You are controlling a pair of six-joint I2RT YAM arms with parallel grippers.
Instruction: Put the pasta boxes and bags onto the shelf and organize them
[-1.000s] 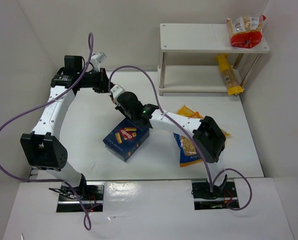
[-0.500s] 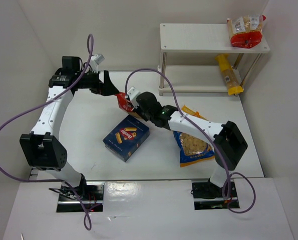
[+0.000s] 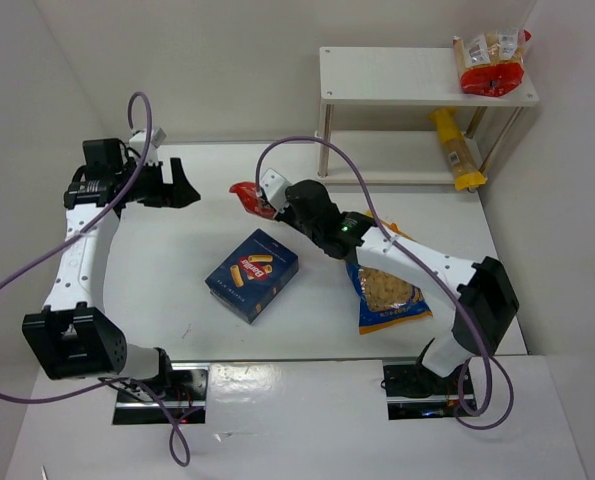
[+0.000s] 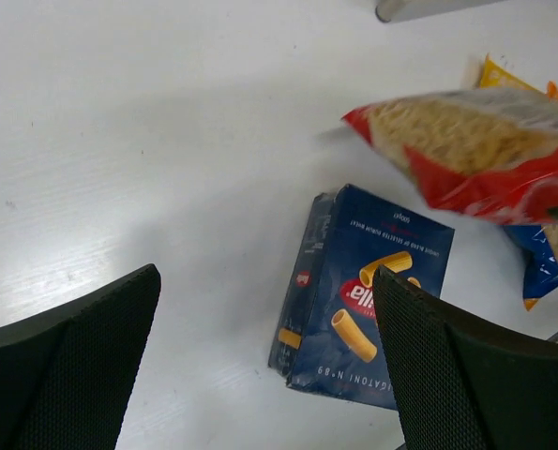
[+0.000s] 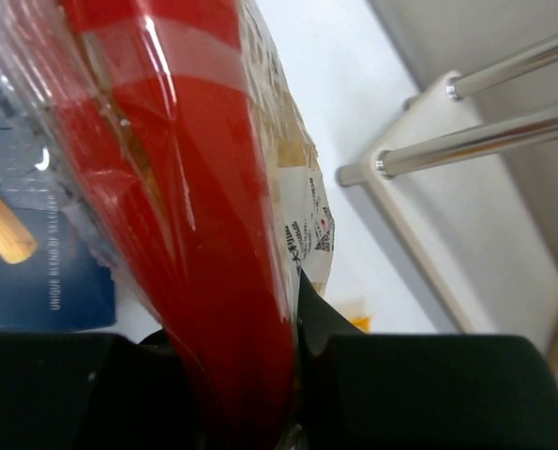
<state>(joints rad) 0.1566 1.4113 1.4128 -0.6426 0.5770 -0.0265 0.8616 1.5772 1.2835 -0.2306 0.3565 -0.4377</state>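
Boxes: one. Blue pasta box (image 3: 252, 275), centre of top view.

Bags: five.
- red bag (image 3: 491, 62), upper right, top tier
- yellow bag (image 3: 455, 150), right, lower tier
- second red bag (image 3: 247, 196), just above centre
- blue bag (image 3: 387, 298), lower right of centre, on worktop (image 3: 177, 270)
- orange bag (image 4: 500, 75), only corner showing, upper right of left wrist view

Red bags: two; other colours: one each.

Shelf (image 3: 397, 75): one, two tiers.

Arms: two. Hands: two, left hand (image 3: 185, 184) and right hand (image 3: 264, 201).

Purple cables: two.

Robot lab: white walls (image 3: 227, 70), 2 arms (image 3: 82, 250) bolted to table (image 3: 177, 250).
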